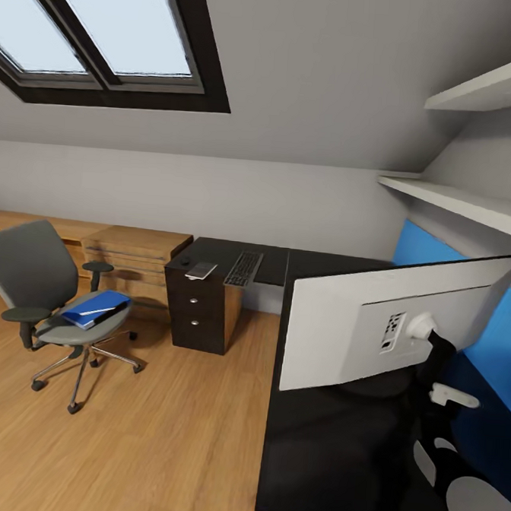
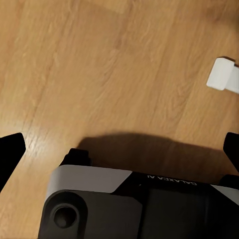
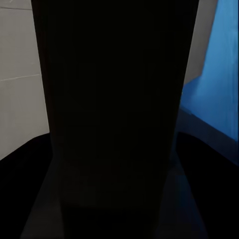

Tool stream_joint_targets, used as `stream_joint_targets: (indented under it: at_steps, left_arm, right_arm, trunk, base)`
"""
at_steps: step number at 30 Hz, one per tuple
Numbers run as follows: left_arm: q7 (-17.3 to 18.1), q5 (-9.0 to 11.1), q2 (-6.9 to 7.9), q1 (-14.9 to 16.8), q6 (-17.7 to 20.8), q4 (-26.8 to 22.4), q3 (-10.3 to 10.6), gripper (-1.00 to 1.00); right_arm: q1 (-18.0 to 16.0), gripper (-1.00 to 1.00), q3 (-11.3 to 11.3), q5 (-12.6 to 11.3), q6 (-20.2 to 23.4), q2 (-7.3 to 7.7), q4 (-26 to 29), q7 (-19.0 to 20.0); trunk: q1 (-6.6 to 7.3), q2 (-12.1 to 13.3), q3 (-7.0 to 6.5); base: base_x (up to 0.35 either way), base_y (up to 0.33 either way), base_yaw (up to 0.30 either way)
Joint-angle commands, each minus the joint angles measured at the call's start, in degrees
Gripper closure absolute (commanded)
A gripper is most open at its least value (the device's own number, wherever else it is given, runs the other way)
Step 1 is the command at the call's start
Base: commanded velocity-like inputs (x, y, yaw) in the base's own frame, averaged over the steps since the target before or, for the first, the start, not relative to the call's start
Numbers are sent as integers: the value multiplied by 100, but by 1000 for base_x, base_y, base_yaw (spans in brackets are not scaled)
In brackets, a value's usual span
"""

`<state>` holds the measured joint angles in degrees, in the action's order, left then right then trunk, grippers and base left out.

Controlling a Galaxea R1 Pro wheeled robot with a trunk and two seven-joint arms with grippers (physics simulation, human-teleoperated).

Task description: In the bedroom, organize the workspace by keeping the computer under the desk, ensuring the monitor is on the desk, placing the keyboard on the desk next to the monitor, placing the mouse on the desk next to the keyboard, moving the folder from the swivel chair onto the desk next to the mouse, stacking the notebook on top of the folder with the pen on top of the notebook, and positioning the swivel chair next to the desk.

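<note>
a broad black upright slab, most likely the stand of the monitor [image 3: 112, 99], rises through the middle of the right wrist view from near the lower edge to the upper edge. it meets a black surface below, probably the desk [image 3: 209, 199]. the pale grey back of the monitor shows on 1 side, a bright blue panel [image 3: 224, 64] on the other.

A large black L-shaped desk [image 1: 326, 443] is seen carrying a wide white-backed monitor [image 1: 372, 325], with a long dark grey keyboard [image 1: 244, 269] and a thin grey notebook [image 1: 201, 270], possibly pen-topped, beyond. A light wood-plank floor [image 1: 159, 432] bears a grey padded swivel chair [image 1: 46, 302].
</note>
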<state>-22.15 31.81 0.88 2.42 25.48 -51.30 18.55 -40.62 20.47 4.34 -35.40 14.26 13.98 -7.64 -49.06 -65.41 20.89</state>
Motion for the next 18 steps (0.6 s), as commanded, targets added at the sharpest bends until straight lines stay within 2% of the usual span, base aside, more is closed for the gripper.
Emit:
stream_joint_targets:
  at_steps: [1, 18]
  left_arm:
    - [-58, 59, 8, 4, 9, -12, 26, -100]
    - [-61, 62, 8, 4, 9, 14, 26, -100]
  right_arm:
    - [37, 100, -131, 84, -45, 51, -26, -63]
    - [37, 100, -131, 84, -45, 51, -26, -71]
  trunk:
    - [-1, -3, 9]
    - [-1, -3, 9]
  base:
    - [0, -5, 0]
    - [52, -26, 0]
